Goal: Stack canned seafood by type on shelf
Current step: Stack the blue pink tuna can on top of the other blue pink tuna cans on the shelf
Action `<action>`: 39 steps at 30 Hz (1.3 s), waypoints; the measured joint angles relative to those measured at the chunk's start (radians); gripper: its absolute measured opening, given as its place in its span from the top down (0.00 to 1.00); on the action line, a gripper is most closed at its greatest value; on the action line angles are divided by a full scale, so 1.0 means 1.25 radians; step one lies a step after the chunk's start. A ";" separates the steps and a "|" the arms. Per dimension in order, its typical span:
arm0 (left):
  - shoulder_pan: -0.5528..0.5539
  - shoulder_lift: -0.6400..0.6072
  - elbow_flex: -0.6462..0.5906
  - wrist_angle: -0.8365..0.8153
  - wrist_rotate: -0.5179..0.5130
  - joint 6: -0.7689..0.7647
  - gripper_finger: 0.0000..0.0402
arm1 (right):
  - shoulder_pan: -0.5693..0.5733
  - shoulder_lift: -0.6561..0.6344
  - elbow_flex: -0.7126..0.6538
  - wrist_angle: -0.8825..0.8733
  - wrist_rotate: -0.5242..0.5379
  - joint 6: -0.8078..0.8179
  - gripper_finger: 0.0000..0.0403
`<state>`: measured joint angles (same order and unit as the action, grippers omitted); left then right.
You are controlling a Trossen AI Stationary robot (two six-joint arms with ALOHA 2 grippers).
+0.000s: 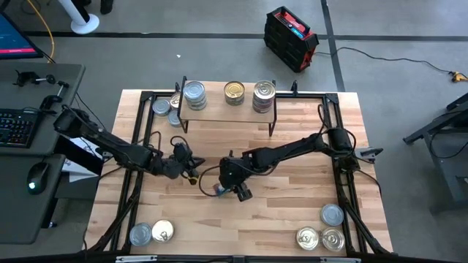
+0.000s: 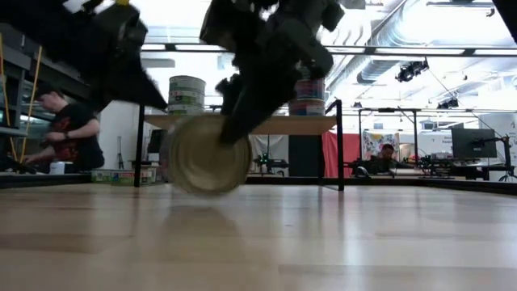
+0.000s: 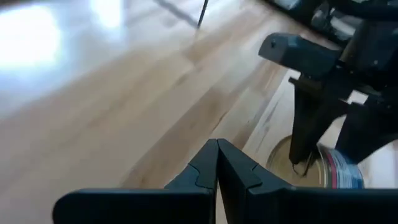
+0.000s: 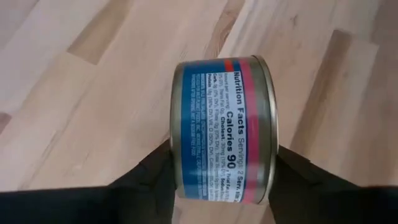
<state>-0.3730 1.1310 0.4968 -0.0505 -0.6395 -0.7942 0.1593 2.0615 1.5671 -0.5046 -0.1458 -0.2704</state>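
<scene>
My right gripper [image 1: 228, 185] is shut on a tin of canned seafood [image 4: 224, 127] with a blue and pink label and a gold end [image 2: 200, 155], over the table's middle. My left gripper [image 1: 191, 162], just left of it, is shut and empty; its fingertips [image 3: 217, 155] meet above bare wood. The shelf [image 1: 227, 109] stands at the far edge on thin black legs. On its board stand a stack of silver-lidded tins [image 1: 194, 95], a gold-lidded tin [image 1: 234, 93] and another stack of silver ones [image 1: 264, 96]. My right gripper pinches the tin by its two flat ends, one finger [image 4: 152, 183] on one end and one [image 4: 298, 183] on the other. The fingers slant down from the table's right. The tin is turned on edge, its labelled wall [image 4: 227, 93] toward the wrist. Whether its rim touches the table, I cannot tell.
Three more tins [image 1: 162, 108] sit on the table by the shelf's left legs. Two tins [image 1: 151, 234] lie at the near left corner and three [image 1: 325, 232] at the near right. A black frame [image 1: 344, 175] runs along the table's sides. People show in the room beyond.
</scene>
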 joint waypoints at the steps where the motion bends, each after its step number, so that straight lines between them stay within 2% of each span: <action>1: 0.009 -0.016 0.005 -0.002 0.000 0.022 1.00 | 0.000 -0.007 0.019 -0.025 0.017 -0.001 0.59; 8: 0.104 -0.121 0.011 -0.015 -0.016 0.172 1.00 | -0.030 -0.093 0.191 -0.290 0.204 -0.022 0.59; 11: 0.142 -0.137 0.011 -0.019 -0.020 0.216 1.00 | -0.046 -0.150 0.229 -0.388 0.349 -0.021 0.59; 18: 0.188 -0.116 0.011 -0.003 -0.017 0.233 1.00 | -0.067 -0.333 0.194 -0.446 0.744 -0.019 0.59; 22: 0.197 -0.096 0.011 0.011 -0.016 0.233 1.00 | -0.075 -0.405 0.169 -0.445 0.888 -0.078 0.59; 24: 0.200 -0.084 0.011 0.029 -0.016 0.233 1.00 | -0.099 -0.413 0.160 -0.450 0.898 -0.116 0.59; 30: 0.200 -0.053 0.010 0.072 -0.015 0.233 1.00 | -0.184 -0.383 0.157 -0.443 0.852 -0.229 0.59; 37: 0.197 -0.043 0.010 0.087 0.009 0.232 1.00 | -0.234 -0.339 0.157 -0.426 0.828 -0.292 0.59; 39: 0.197 -0.043 0.010 0.087 0.009 0.232 1.00 | -0.240 -0.332 0.157 -0.427 0.828 -0.293 0.56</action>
<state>-0.1261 1.0771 0.5095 0.0585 -0.6285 -0.5037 -0.1409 1.6461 1.7634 -1.0381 0.8890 -0.6366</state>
